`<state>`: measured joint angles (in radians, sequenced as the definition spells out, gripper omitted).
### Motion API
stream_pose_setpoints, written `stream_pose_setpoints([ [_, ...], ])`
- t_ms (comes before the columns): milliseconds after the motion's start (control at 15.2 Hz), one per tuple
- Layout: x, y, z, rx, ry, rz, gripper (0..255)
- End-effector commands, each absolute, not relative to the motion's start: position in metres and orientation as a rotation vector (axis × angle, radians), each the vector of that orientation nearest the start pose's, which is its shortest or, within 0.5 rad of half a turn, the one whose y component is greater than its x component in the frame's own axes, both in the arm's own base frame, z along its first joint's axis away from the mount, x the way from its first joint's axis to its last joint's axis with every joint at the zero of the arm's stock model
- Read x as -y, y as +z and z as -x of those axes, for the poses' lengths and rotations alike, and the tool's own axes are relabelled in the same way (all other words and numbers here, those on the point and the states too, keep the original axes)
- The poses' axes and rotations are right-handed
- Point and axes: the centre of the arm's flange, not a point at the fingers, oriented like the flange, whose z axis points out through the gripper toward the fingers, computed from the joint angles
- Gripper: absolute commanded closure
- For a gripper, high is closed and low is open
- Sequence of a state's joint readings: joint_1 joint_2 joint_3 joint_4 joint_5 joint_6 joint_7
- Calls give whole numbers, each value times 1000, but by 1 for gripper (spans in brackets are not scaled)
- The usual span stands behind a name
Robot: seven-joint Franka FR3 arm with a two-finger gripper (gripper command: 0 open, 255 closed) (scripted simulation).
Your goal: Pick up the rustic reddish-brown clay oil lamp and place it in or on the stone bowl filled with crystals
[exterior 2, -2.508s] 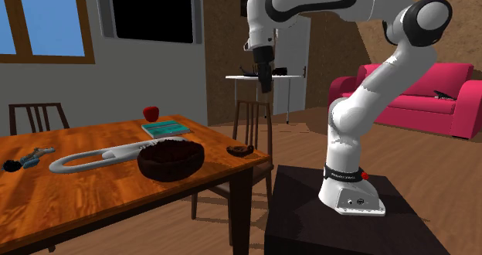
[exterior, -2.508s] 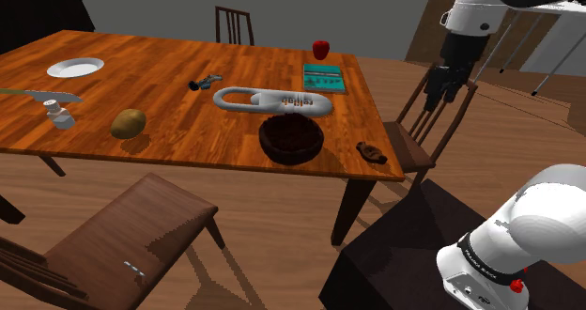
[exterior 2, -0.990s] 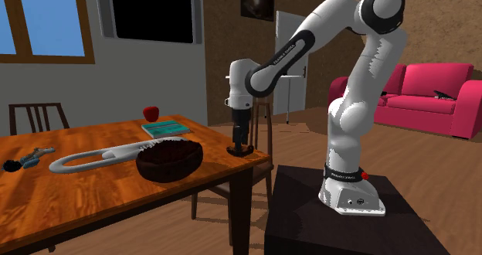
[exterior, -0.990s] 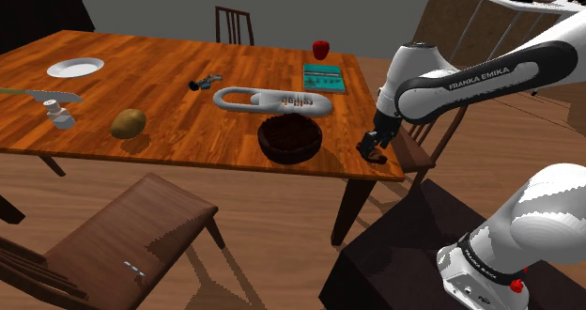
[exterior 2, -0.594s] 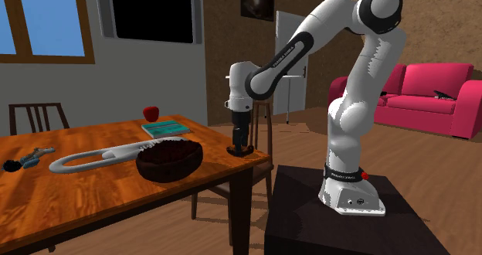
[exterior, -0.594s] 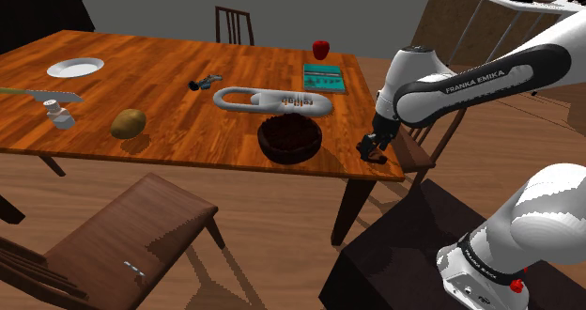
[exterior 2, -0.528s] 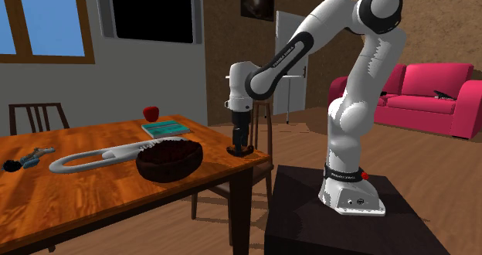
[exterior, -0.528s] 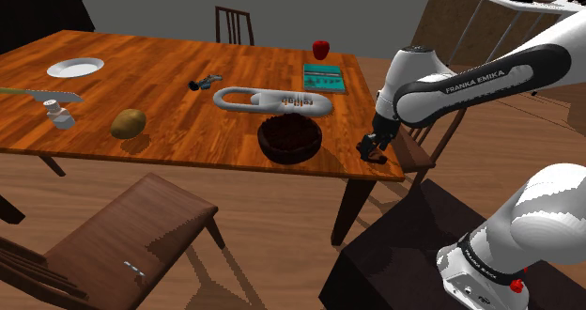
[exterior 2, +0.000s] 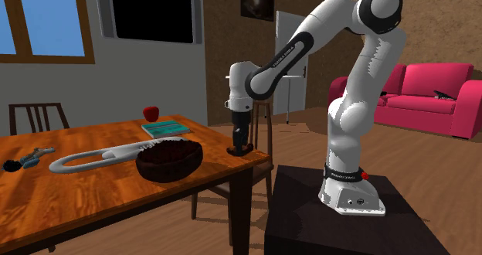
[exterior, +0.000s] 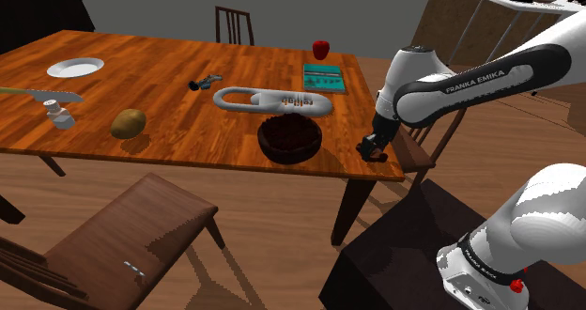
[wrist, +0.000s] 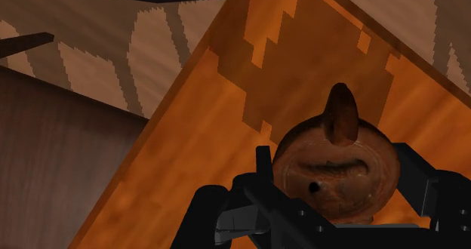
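The reddish-brown clay oil lamp (wrist: 336, 172) lies on the wooden table (exterior: 141, 83) close to its corner nearest the stand. My gripper (wrist: 336, 157) points straight down over it, shut on the lamp, one black finger pressing each side of the round body. The spout sticks out ahead of the fingers. In the shoulder view the gripper (exterior: 371, 151) hides most of the lamp. The dark stone bowl (exterior: 291, 137) with dark crystals stands on the table a short way to the shoulder view's left of the gripper. In the second exterior view the bowl (exterior 2: 170, 159) is left of the gripper (exterior 2: 239, 148).
A long grey carabiner-shaped object (exterior: 272, 101) lies just behind the bowl. Farther off sit a teal book (exterior: 324, 77), a red apple (exterior: 321, 49), a potato (exterior: 128, 123) and a white plate (exterior: 75, 68). A chair (exterior: 122, 233) stands at the table's near side, another (exterior: 418, 134) behind the arm.
The arm came down from high above the chair to the lamp at the table corner. In the last half second the fingers shut on the lamp; the arm itself stayed put.
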<state>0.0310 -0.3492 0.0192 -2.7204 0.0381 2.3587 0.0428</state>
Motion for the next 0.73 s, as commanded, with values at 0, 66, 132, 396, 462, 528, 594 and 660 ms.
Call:
stream_pose_setpoints([
  [0, -19, 332, -382, -33, 21, 3122, 255],
  [66, -19, 332, -382, -33, 21, 3122, 255],
  [132, -19, 332, -382, -33, 21, 3122, 255],
  [396, -19, 353, -382, -33, 21, 3122, 255],
  [462, -19, 358, -382, -33, 21, 3122, 255],
  [528, -19, 363, -382, -33, 21, 3122, 255],
  [594, -19, 369, -382, -33, 21, 3122, 255],
  [660, -19, 374, -382, -33, 21, 3122, 255],
])
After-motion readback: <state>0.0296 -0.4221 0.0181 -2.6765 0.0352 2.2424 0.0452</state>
